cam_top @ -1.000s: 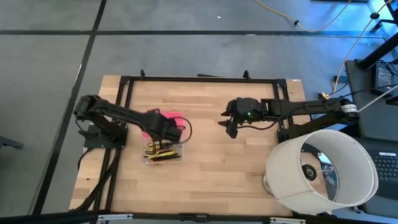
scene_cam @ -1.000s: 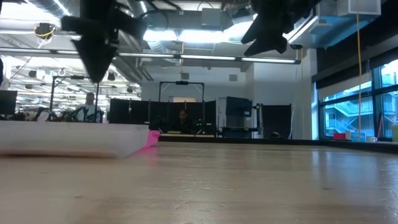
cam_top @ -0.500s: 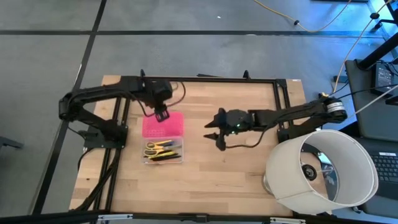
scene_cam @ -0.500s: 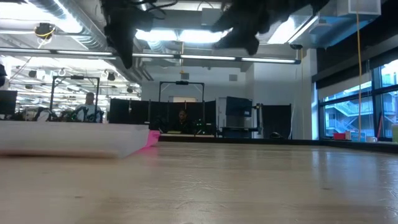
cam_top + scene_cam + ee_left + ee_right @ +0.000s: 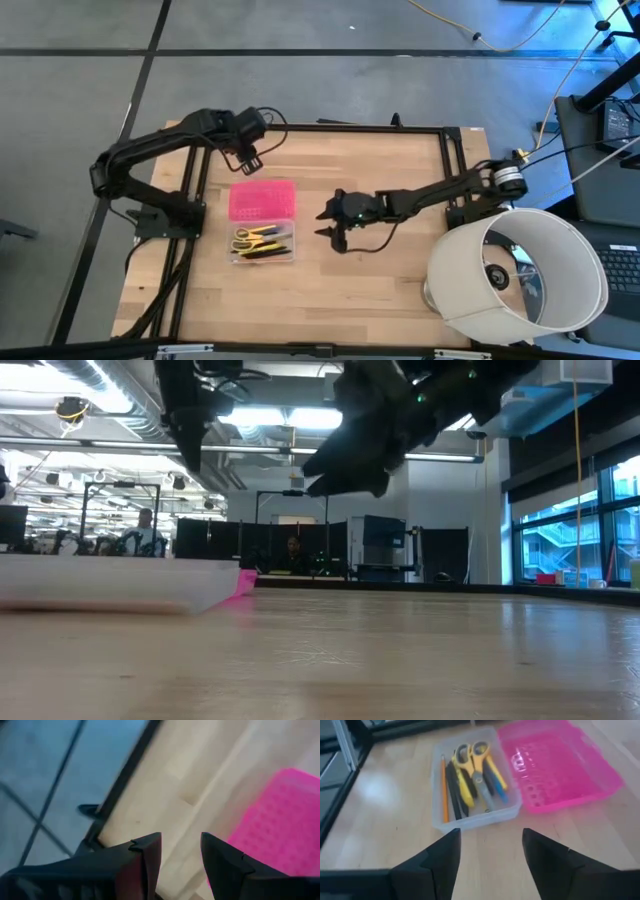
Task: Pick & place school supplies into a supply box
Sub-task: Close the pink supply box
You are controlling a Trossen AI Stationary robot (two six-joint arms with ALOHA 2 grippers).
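The supply box (image 5: 263,246) is a clear tray with its pink lid (image 5: 262,200) swung open and lying flat on the table on its far side. Inside the tray lie yellow-handled scissors (image 5: 471,754), an orange pencil (image 5: 443,787) and dark pens. My right gripper (image 5: 328,218) hovers open just right of the box, and its wrist view looks at the tray (image 5: 475,815) and the lid (image 5: 560,765). My left gripper (image 5: 249,157) hangs open above the table beyond the lid's far edge, with the lid (image 5: 280,835) in its wrist view.
A large white lampshade (image 5: 515,275) lies on its side at the table's near right corner. A black frame (image 5: 320,128) runs along the far edge and the sides. Bare wood (image 5: 370,280) stretches between the box and the lampshade.
My left gripper has drawn away from over the box, rising and moving toward the table's far edge, which leaves the pink lid in full view. My right gripper has travelled toward the table's left and slightly nearer, closing on the box. The box has stayed put.
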